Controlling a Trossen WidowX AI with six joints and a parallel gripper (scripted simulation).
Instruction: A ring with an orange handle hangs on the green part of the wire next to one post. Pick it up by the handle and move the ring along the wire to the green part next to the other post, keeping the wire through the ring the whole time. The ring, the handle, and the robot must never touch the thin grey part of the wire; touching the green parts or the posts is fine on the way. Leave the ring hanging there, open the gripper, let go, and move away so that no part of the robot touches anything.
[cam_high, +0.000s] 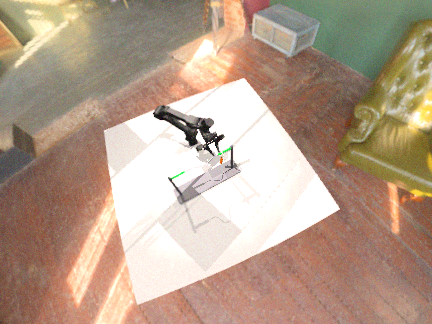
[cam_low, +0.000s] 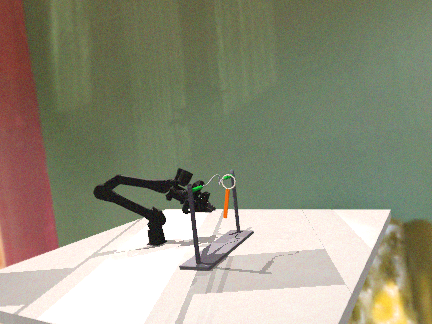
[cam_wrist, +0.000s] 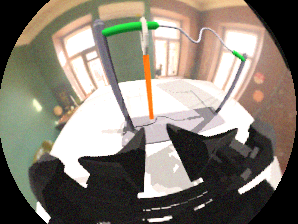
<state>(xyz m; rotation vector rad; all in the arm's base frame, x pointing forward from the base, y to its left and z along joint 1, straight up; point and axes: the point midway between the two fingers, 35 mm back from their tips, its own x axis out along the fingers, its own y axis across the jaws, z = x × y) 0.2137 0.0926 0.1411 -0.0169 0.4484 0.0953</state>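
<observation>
The pale ring (cam_low: 220, 181) (cam_wrist: 144, 37) hangs around the green part (cam_wrist: 125, 29) (cam_high: 226, 151) beside one post (cam_high: 232, 158) (cam_low: 236, 210) (cam_wrist: 114, 80). Its orange handle (cam_high: 221, 160) (cam_low: 226, 204) (cam_wrist: 148, 85) hangs down, nearly upright. My gripper (cam_high: 214, 151) (cam_low: 214, 208) (cam_wrist: 154, 128) is partly open and empty, with a gap between its fingertips and the handle in the exterior view. The thin grey wire (cam_wrist: 218, 38) curves away to the other green part (cam_high: 177, 175) (cam_low: 198, 188) (cam_wrist: 239, 55) at the other post (cam_high: 176, 187) (cam_low: 194, 225) (cam_wrist: 231, 85).
Both posts stand on a grey base plate (cam_high: 210, 185) (cam_low: 235, 244) (cam_wrist: 200, 120) on the white table (cam_high: 280, 200) (cam_low: 300, 225). In the exterior view, the other post and its green part stand in front of part of the arm.
</observation>
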